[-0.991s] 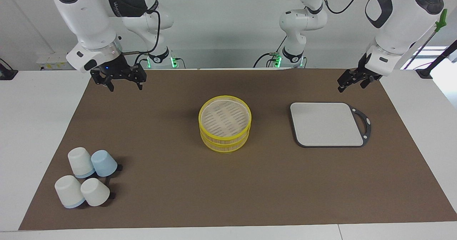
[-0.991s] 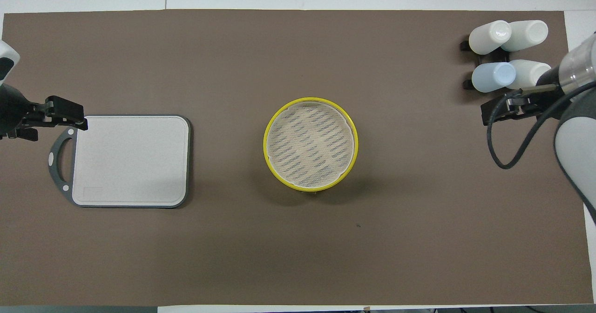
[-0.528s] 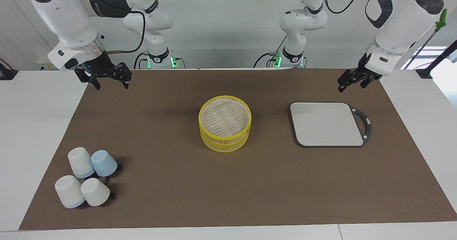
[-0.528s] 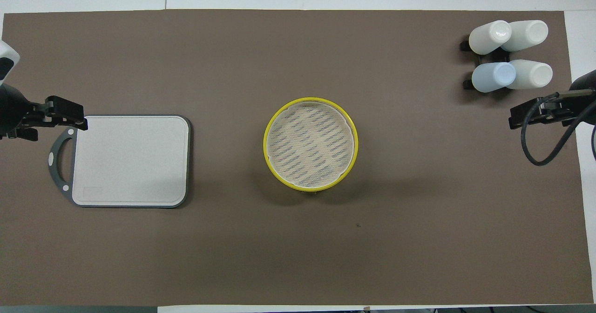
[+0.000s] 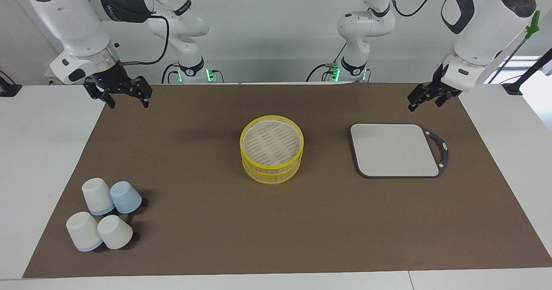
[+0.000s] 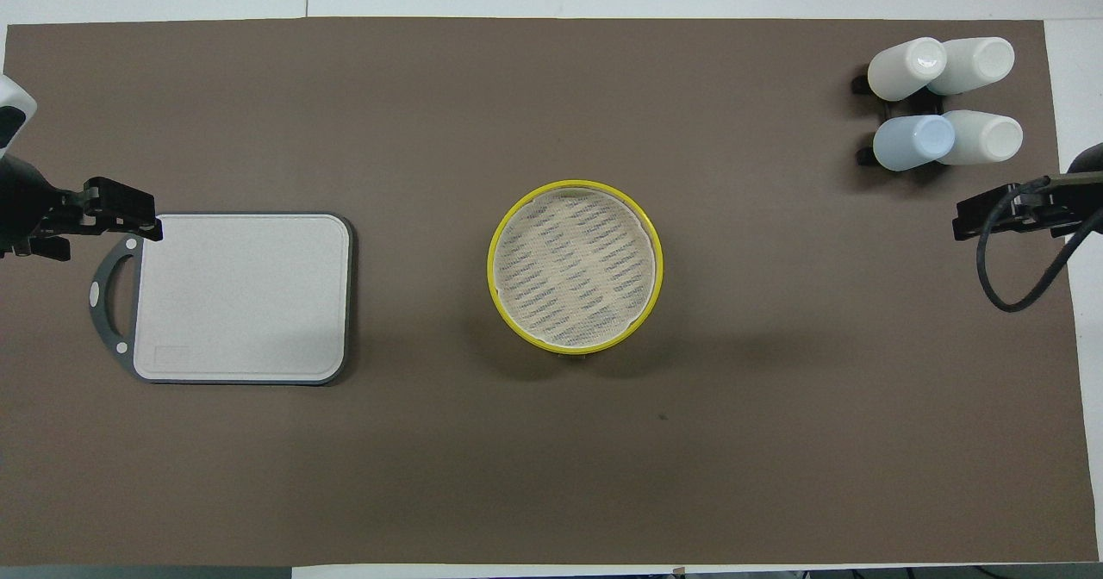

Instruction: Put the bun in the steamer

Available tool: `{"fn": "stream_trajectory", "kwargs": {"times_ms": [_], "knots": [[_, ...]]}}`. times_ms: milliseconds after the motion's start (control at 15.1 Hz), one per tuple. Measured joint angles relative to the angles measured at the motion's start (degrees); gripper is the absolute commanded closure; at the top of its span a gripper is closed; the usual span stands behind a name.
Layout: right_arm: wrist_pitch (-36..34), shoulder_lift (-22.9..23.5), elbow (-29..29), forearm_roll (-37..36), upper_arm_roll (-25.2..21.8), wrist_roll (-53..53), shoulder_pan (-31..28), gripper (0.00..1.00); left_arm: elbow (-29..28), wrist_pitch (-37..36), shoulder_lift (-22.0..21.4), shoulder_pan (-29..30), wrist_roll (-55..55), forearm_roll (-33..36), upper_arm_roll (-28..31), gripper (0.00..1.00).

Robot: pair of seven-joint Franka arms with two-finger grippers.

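The steamer (image 5: 271, 149) stands in the middle of the brown mat, two stacked tiers with yellow rims; it also shows in the overhead view (image 6: 575, 266). Its woven top covers the inside. No bun shows in either view. My right gripper (image 5: 126, 102) is open and empty, up in the air over the mat's edge at the right arm's end; it also shows in the overhead view (image 6: 1008, 213). My left gripper (image 5: 424, 102) is open and empty over the mat beside the grey board's handle; it also shows in the overhead view (image 6: 86, 226).
A grey square board (image 5: 394, 149) with a dark handle lies toward the left arm's end (image 6: 241, 296). Several upturned cups (image 5: 103, 214), white and one pale blue, stand at the right arm's end, farther from the robots than the steamer (image 6: 939, 105).
My right gripper has moved outward from over the mat to its edge at the right arm's end. The left arm and the steamer have not moved.
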Motion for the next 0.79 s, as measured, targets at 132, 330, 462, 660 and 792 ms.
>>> {"fn": "stream_trajectory", "kwargs": {"times_ms": [132,330,462,660,792], "knots": [[0.1,0.0,0.0,0.0,0.0,0.0,0.0,0.00,0.0,0.0,0.0,0.0,0.0,0.0,0.0,0.00],[0.2,0.0,0.0,0.0,0.0,0.0,-0.3,0.00,0.0,0.0,0.0,0.0,0.0,0.0,0.0,0.00],[0.2,0.0,0.0,0.0,0.0,0.0,-0.5,0.00,0.0,0.0,0.0,0.0,0.0,0.0,0.0,0.00],[0.2,0.0,0.0,0.0,0.0,0.0,-0.5,0.00,0.0,0.0,0.0,0.0,0.0,0.0,0.0,0.00],[0.2,0.0,0.0,0.0,0.0,0.0,-0.5,0.00,0.0,0.0,0.0,0.0,0.0,0.0,0.0,0.00]]}}
